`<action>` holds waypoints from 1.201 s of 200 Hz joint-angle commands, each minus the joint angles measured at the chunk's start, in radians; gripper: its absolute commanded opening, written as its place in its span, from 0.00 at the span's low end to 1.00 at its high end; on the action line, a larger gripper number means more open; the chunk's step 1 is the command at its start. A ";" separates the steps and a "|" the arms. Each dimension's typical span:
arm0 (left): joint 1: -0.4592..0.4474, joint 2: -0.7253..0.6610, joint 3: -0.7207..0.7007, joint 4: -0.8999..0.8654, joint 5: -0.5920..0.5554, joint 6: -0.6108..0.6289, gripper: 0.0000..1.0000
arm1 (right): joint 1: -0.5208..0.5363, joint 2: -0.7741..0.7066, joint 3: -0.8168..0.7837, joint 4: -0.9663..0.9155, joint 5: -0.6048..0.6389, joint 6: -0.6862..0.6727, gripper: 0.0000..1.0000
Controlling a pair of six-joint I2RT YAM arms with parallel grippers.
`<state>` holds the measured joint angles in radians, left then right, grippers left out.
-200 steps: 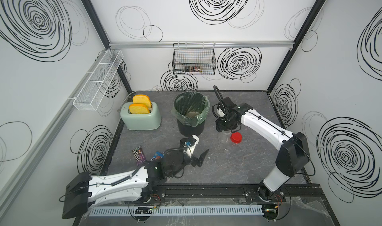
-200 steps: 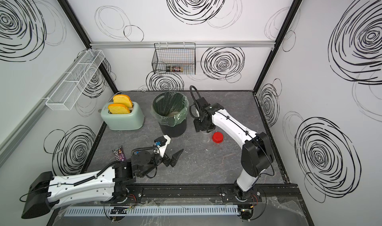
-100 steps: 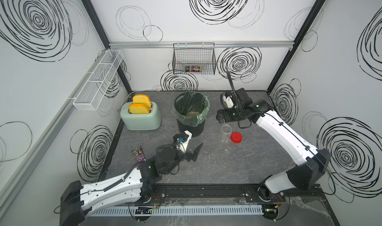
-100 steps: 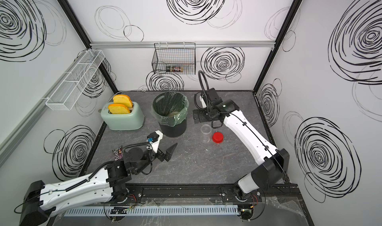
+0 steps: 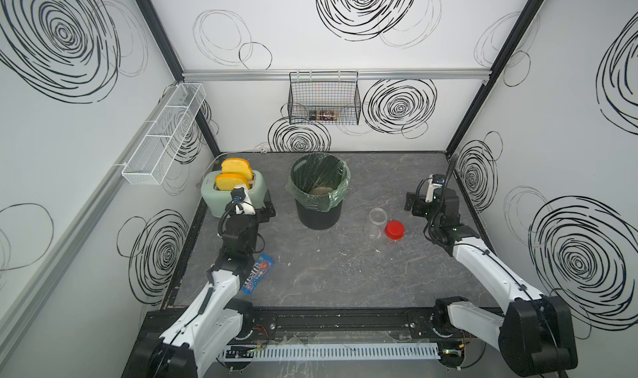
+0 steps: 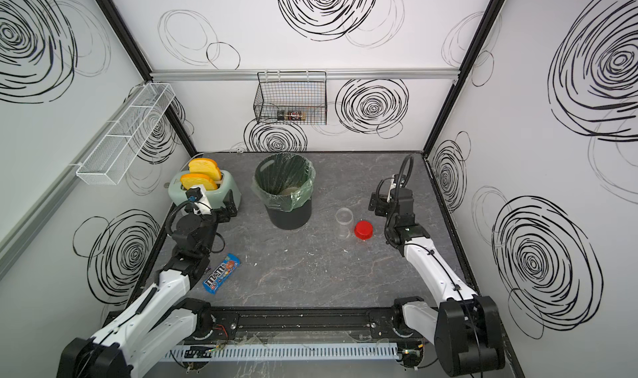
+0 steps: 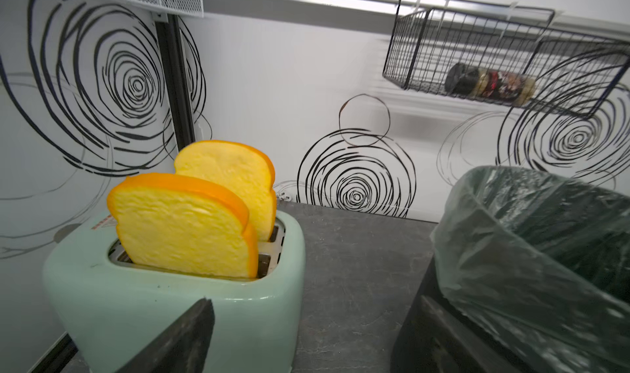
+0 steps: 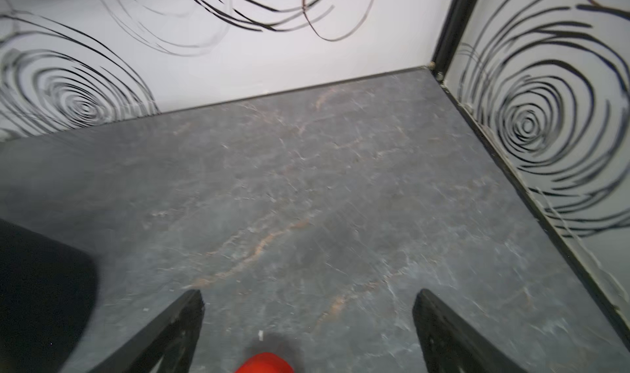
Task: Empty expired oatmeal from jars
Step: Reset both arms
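Note:
The clear jar (image 5: 377, 222) (image 6: 344, 222) stands upright, empty and uncapped, on the grey table right of the bin. Its red lid (image 5: 394, 230) (image 6: 363, 230) lies beside it; the lid (image 8: 264, 362) also shows at the edge of the right wrist view. Pale oatmeal (image 5: 322, 190) (image 6: 289, 190) lies at the bottom of the green-lined black bin (image 5: 340, 183) (image 6: 307, 183). My right gripper (image 5: 413, 205) (image 8: 308, 296) hangs open and empty, right of the jar and clear of it. My left gripper (image 5: 268, 207) (image 7: 312, 320) is open and empty, between toaster and bin.
A mint toaster (image 5: 210, 196) (image 7: 170, 306) with two yellow toast slices stands at the back left. A candy packet (image 5: 257, 274) lies by the left arm. A black wire basket (image 5: 324, 100) holding a spice bottle hangs on the back wall; a white mesh shelf (image 5: 162, 138) lines the left wall.
My right gripper opened, let go of the jar and drew back to the right, leaving it upright. My left arm swung from the front middle to beside the toaster.

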<state>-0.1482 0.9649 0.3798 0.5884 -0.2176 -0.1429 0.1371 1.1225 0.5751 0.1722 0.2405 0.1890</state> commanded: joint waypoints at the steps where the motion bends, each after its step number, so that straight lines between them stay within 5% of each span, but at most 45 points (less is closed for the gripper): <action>1: -0.022 0.110 0.029 0.125 0.017 0.079 0.96 | -0.040 0.020 -0.055 0.308 0.190 -0.077 0.98; 46: -0.048 0.179 -0.153 0.444 -0.140 0.150 0.96 | -0.066 0.129 -0.127 0.439 0.252 -0.075 0.98; 77: -0.056 0.348 -0.099 0.434 -0.120 0.240 0.96 | -0.066 0.167 -0.211 0.599 0.242 -0.059 0.98; 150: 0.029 0.516 -0.250 0.870 0.050 0.184 0.96 | -0.064 0.258 -0.411 1.037 0.132 -0.085 0.98; 200: 0.068 0.494 -0.182 0.703 0.137 0.166 0.96 | -0.096 0.338 -0.305 0.907 -0.030 -0.105 0.98; 222: 0.091 0.496 -0.171 0.682 0.169 0.153 0.96 | -0.102 0.374 -0.358 1.045 -0.030 -0.115 0.98; 240: 0.090 0.495 -0.171 0.682 0.169 0.153 0.96 | -0.106 0.353 -0.335 0.961 -0.033 -0.091 0.98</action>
<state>-0.0669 1.4597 0.1928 1.2274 -0.0902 0.0250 0.0387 1.4807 0.2344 1.1114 0.2375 0.0929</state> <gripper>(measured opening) 0.961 0.980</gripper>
